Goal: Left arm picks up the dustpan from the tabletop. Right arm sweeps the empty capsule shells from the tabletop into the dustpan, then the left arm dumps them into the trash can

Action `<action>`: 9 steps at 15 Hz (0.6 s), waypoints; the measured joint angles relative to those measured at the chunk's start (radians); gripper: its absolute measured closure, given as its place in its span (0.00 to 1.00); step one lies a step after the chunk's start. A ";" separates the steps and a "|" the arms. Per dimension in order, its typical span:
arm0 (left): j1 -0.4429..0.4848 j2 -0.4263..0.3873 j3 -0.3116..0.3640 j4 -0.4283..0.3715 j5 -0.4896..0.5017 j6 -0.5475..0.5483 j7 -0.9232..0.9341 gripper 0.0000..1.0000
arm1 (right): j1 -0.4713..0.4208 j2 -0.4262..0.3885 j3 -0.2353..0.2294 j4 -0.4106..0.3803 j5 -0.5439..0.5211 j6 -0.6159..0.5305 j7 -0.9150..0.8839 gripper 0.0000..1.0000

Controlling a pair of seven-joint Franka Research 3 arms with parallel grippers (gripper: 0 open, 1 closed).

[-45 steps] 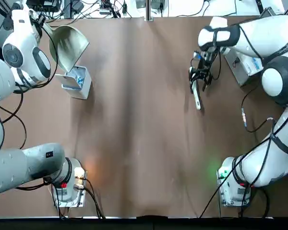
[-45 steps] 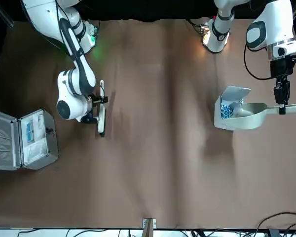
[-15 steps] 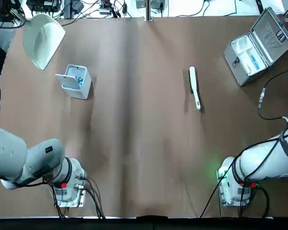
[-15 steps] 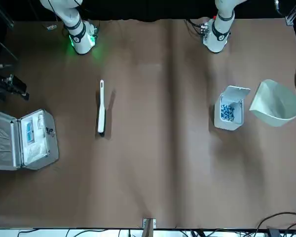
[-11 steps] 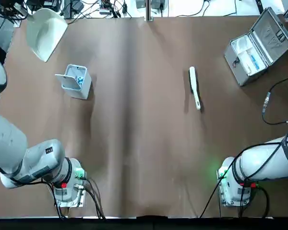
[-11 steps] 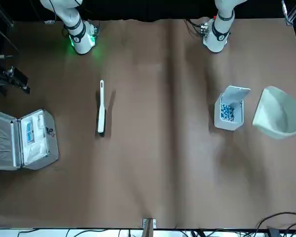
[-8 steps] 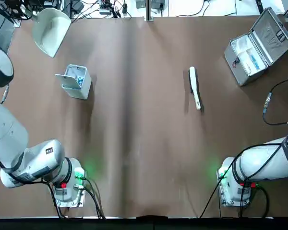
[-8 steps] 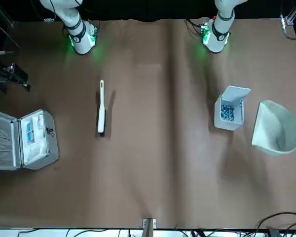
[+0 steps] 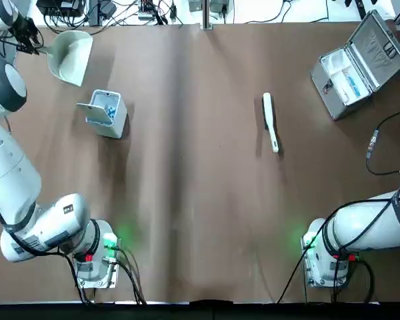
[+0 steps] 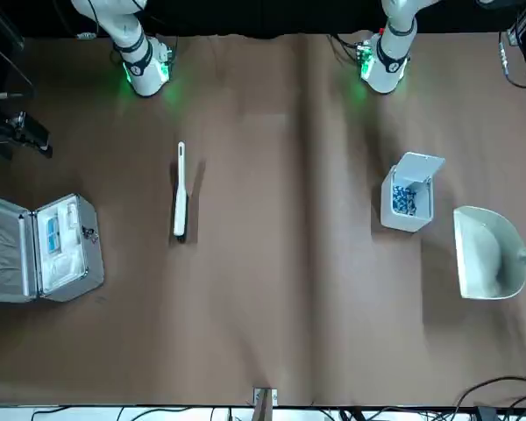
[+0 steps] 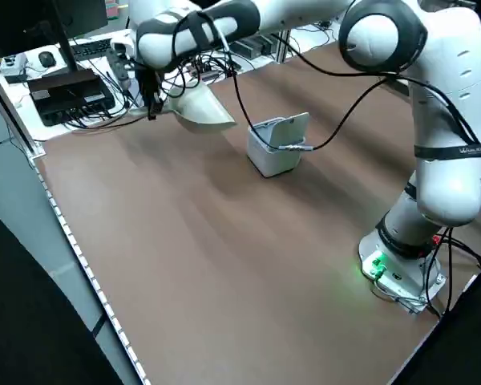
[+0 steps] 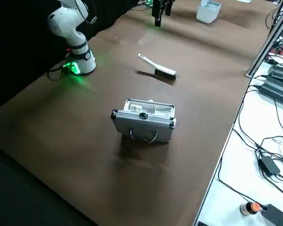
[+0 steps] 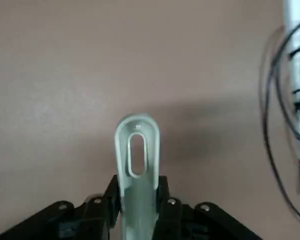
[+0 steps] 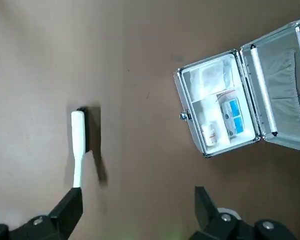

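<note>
**Dustpan in the left grip, past the bin; brush lying loose**

Clamped shut on the dustpan [image 9: 70,57] handle: the left gripper [image 13: 137,194], at the upper left of the top view. Pan above and left of the trash can [image 9: 105,113] there, near it but not touching. Long axis slanted, handle toward the top-left corner, wide mouth toward the bin. Left arm plainly the nearer one. No telling for sure from overhead whether the pan touches the table [image 9: 200,200]; in the left side view, held well above it.

Blue capsule shells [image 10: 405,198] heaped inside the open bin, at right of centre in the front view. None spotted on the bare table, though specks that small could easily escape notice. Likely step: setting the emptied pan back down.

Right gripper [image 14: 137,207] high up, fingers wide apart and holding nothing. Below it in the right wrist view, the brush [image 14: 78,142] at left and the open metal case [image 14: 225,107] at upper right, details missing from the left wrist view, which offers only the slotted handle end over brown table.
</note>
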 joint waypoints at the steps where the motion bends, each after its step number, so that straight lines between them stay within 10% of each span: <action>1: 0.002 0.022 0.001 0.001 0.001 0.000 -0.014 0.67 | 0.000 -0.001 0.000 0.000 0.000 0.006 0.000 0.01; 9: 0.008 0.099 0.030 0.005 0.084 0.034 -0.035 0.67 | 0.000 -0.008 0.000 0.005 -0.002 0.016 0.000 0.01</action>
